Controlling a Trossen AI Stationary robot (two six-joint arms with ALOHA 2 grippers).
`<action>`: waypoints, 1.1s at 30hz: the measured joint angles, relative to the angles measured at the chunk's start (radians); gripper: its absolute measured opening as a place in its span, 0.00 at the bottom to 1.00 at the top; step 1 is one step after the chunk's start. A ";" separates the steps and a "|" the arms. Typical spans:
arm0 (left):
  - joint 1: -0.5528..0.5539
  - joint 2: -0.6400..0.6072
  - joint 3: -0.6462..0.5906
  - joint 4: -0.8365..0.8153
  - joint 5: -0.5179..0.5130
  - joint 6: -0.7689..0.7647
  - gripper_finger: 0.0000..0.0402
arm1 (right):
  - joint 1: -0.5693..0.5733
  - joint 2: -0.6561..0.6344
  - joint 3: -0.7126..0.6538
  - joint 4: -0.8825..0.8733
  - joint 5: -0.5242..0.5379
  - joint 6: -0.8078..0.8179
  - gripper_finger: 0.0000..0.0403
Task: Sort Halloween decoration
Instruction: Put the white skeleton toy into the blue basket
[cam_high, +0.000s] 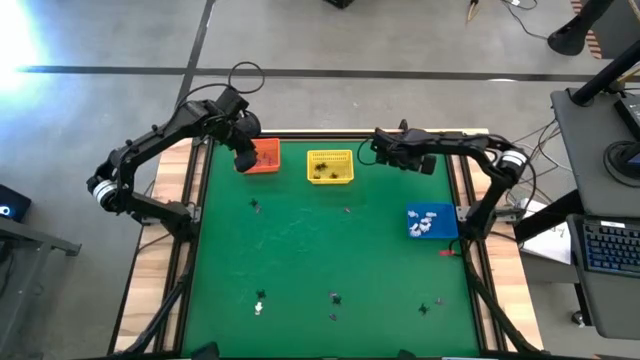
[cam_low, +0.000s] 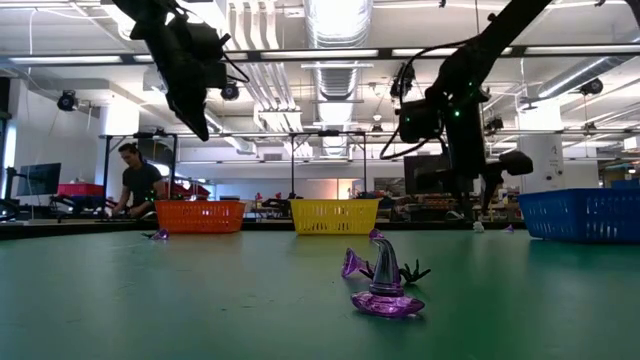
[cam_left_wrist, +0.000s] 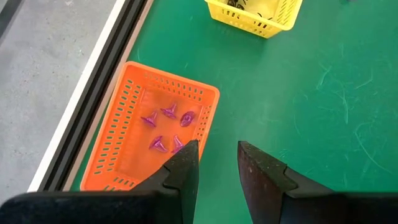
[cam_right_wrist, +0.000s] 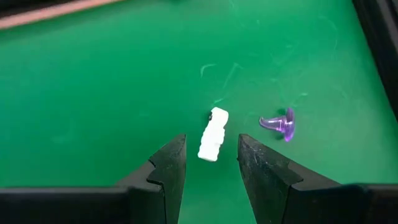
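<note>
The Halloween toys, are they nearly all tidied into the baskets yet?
Partly. Purple witch hats already lie in the orange plastic basket, dark pieces in the yellow basket, white ones in the blue basket. Neither gripper holds anything: the open left gripper hangs above the orange basket, the open right gripper above a white mummy figure. Several trinkets are scattered on the green table.

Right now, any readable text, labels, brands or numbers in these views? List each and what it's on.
None readable.
Orange basket, yellow basket, blue basket: no print shows.
Purple witch hat and white trinket: no markings show.
Keyboard on the desk beside the table: keys too small to read.
Monitor in the room behind: nothing legible.
</note>
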 joint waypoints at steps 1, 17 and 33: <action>0.000 0.000 0.000 0.000 0.000 0.000 0.23 | -0.002 0.008 0.000 0.000 -0.008 -0.001 0.34; 0.000 0.000 0.000 -0.009 0.000 0.004 0.23 | -0.064 0.090 -0.003 0.010 -0.030 -0.028 0.27; 0.000 0.000 0.000 -0.009 0.000 0.004 0.23 | -0.063 0.068 0.005 0.018 -0.096 -0.227 0.04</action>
